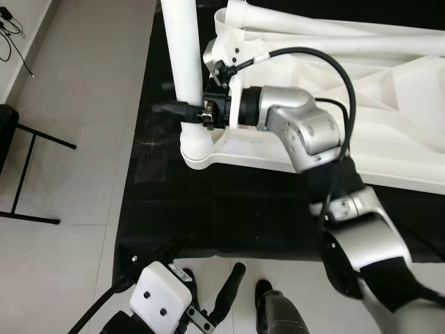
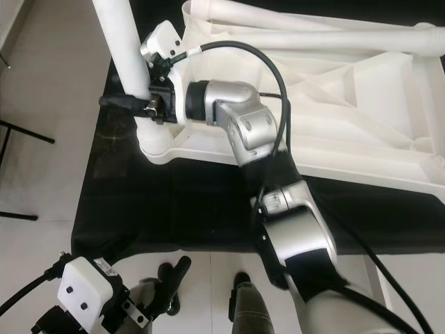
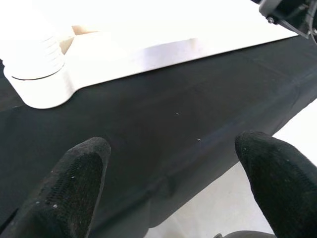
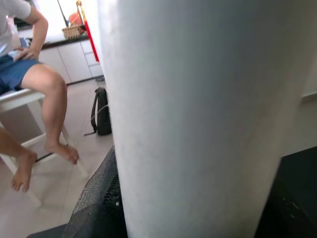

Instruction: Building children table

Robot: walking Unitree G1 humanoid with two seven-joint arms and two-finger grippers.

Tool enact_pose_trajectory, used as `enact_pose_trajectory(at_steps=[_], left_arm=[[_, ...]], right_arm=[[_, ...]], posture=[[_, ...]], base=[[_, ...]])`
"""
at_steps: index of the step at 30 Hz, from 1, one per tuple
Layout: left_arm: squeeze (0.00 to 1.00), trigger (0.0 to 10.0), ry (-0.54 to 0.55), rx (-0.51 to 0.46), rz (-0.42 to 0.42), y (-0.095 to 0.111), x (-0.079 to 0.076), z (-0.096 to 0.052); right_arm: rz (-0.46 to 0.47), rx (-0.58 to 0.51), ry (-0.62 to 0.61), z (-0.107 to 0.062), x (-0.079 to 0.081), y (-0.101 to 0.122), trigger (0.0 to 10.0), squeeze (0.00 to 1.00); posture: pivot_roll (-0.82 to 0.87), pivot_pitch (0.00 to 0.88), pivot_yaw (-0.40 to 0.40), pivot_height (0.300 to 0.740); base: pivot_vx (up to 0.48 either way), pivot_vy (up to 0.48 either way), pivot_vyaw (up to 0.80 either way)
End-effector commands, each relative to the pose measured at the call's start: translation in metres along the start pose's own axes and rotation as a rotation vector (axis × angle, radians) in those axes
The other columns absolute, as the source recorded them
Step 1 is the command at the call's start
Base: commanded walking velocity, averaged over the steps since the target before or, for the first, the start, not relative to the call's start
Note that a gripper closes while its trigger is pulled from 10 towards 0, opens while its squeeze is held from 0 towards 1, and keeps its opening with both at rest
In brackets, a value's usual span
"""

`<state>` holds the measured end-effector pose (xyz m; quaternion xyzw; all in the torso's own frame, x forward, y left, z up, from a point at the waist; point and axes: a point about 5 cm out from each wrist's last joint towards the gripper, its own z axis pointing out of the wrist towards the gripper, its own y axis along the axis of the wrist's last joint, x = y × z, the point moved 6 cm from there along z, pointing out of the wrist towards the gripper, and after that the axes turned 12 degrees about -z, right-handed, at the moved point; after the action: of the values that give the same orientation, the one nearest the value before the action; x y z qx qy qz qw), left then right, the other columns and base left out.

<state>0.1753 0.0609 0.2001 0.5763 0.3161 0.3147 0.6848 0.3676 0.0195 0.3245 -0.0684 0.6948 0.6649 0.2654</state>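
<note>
The white children's table (image 1: 389, 118) lies upside down on a black cloth (image 1: 208, 209) on a worktable. A thick white table leg (image 1: 184, 56) stands upright in the threaded corner socket (image 1: 197, 149) at the table's near left corner. My right gripper (image 1: 182, 110) is shut on this leg just above the socket, one black finger (image 1: 167, 108) showing past it. The right wrist view has the leg (image 4: 208, 119) close up with a finger (image 4: 96, 203) beside it. My left gripper (image 1: 205, 268) hangs open over the cloth's near edge, fingers (image 3: 74, 183) apart, nothing between them.
Two more white legs (image 1: 334, 31) lie flat at the table's far side. A black metal frame (image 1: 28, 174) stands on the tiled floor to the left, a cable (image 1: 14, 35) beyond it. A person (image 4: 44, 84) sits on a white chair, a black backpack (image 4: 101, 111) nearby.
</note>
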Motion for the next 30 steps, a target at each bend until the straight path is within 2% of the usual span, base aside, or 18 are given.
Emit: enact_pose_trajectory(at_steps=[1,7,12,19,24,30], left_arm=[[0.00,10.0,0.001,0.024,-0.018,-0.006,-0.001,-0.002],[0.00,10.0,0.002,0.025,-0.015,-0.006,0.000,-0.002],[0.00,10.0,0.003,0.025,-0.014,-0.006,0.000,-0.002],[0.00,10.0,0.003,0.023,-0.015,-0.005,0.001,-0.001],[0.00,10.0,0.003,0.022,-0.015,-0.005,0.001,-0.001],[0.00,10.0,0.004,0.020,-0.014,-0.005,0.001,0.000]], right_arm=[[0.087,0.118,-0.038,-0.007,0.005,-0.043,10.0,0.00],[0.043,0.115,-0.058,-0.009,0.011,-0.043,10.0,0.00],[0.017,0.136,-0.022,-0.009,0.023,-0.047,10.0,0.00],[-0.101,0.176,0.061,-0.012,0.041,-0.048,10.0,0.00],[-0.116,0.207,0.114,-0.014,0.050,-0.051,10.0,0.00],[-0.116,0.269,0.148,-0.017,0.053,-0.059,10.0,0.00]], posture=[[0.01,0.460,0.023,0.740],[0.01,0.460,0.023,0.740],[0.02,0.461,0.024,0.740],[0.01,0.467,0.023,0.740],[0.01,0.468,0.021,0.740],[0.01,0.468,0.019,0.740]], base=[[0.000,0.000,0.00],[0.000,0.000,0.00],[0.000,0.000,0.00],[0.000,0.000,0.00],[0.000,0.000,0.00],[0.000,0.000,0.00]])
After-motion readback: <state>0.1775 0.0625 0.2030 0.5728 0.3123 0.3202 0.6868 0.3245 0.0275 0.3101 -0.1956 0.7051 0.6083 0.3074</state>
